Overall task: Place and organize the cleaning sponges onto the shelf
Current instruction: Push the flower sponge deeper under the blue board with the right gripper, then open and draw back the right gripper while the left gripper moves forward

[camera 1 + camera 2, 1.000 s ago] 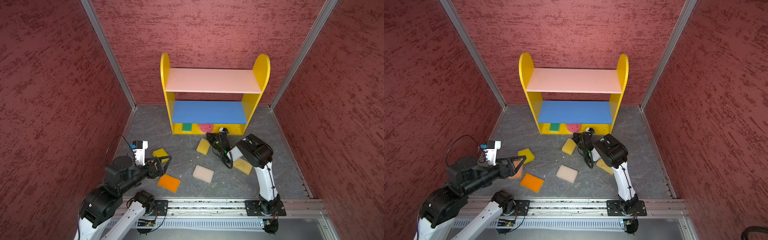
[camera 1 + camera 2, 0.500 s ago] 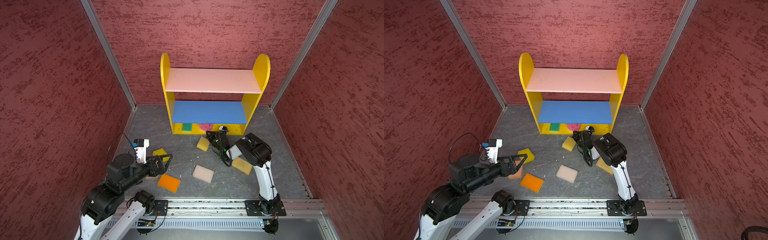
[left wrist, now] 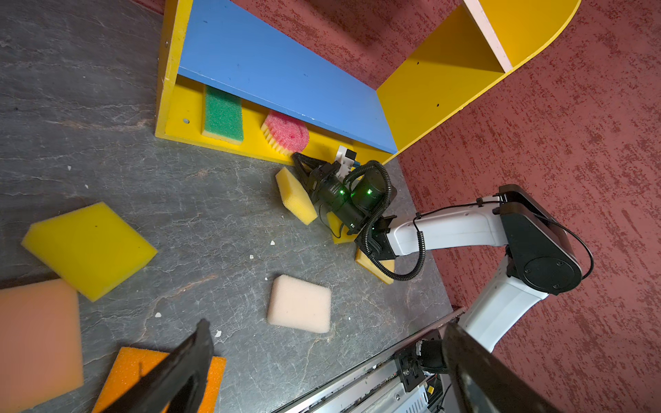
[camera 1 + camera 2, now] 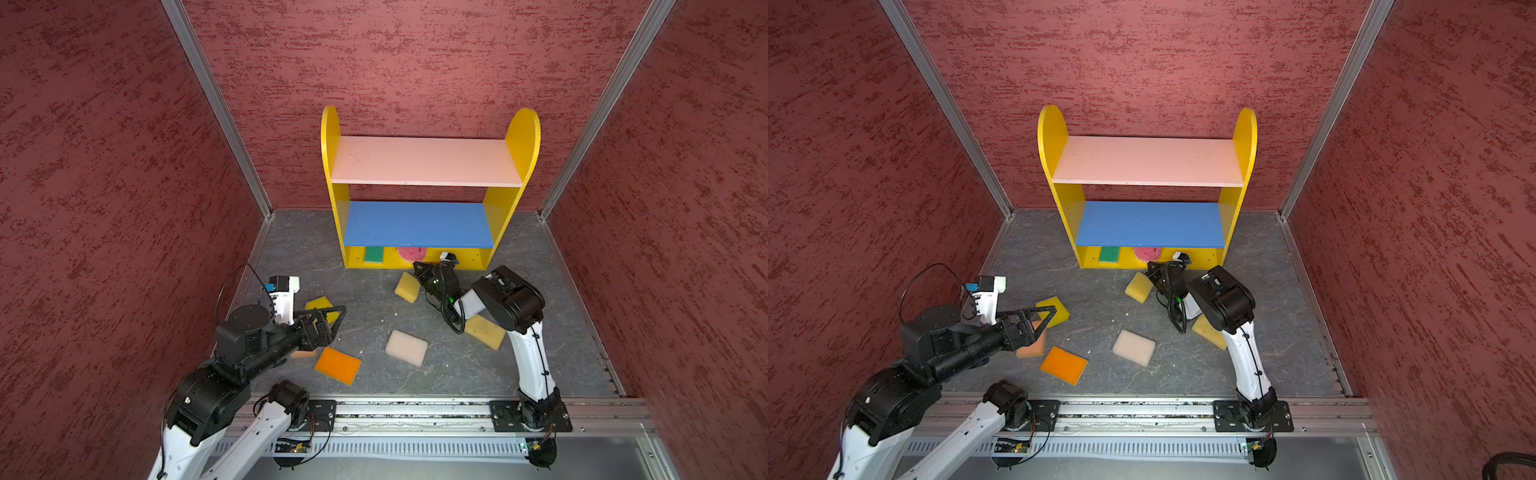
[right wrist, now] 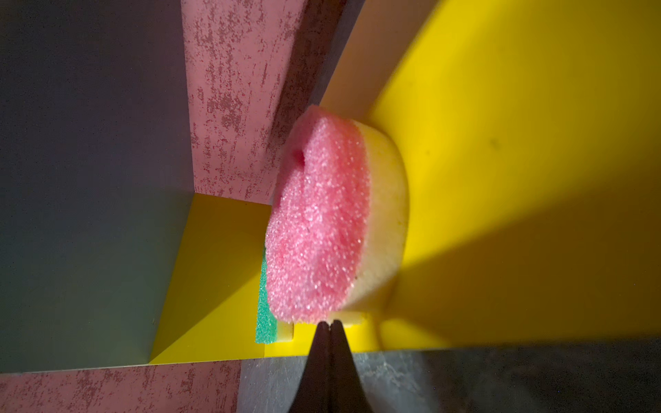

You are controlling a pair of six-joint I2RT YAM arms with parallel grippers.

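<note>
Right pincer (image 5: 329, 324): jaws together, nothing held, tip at the front edge of the shelf (image 4: 521, 137) bottom level. It sits just beside the round pink sponge (image 5: 318, 221); can't tell if it touches. That sponge lies on the bottom level under the blue board (image 4: 417, 224), with the green sponge (image 4: 373, 254) near it on the same level.

Left pincer (image 4: 332, 323): jaws wide apart, empty, above the peach sponge (image 4: 1030, 350) and bright yellow sponge (image 3: 89, 250) on the left of the desk (image 4: 365, 291).

Loose on the desk:
- orange sponge (image 4: 337, 365), near the peach one
- cream sponge (image 4: 406, 348), mid-desk
- pale yellow sponge (image 4: 406, 286), just beside the right pincer
- golden sponge (image 4: 484, 331), partly under the right arm (image 4: 528, 353)
</note>
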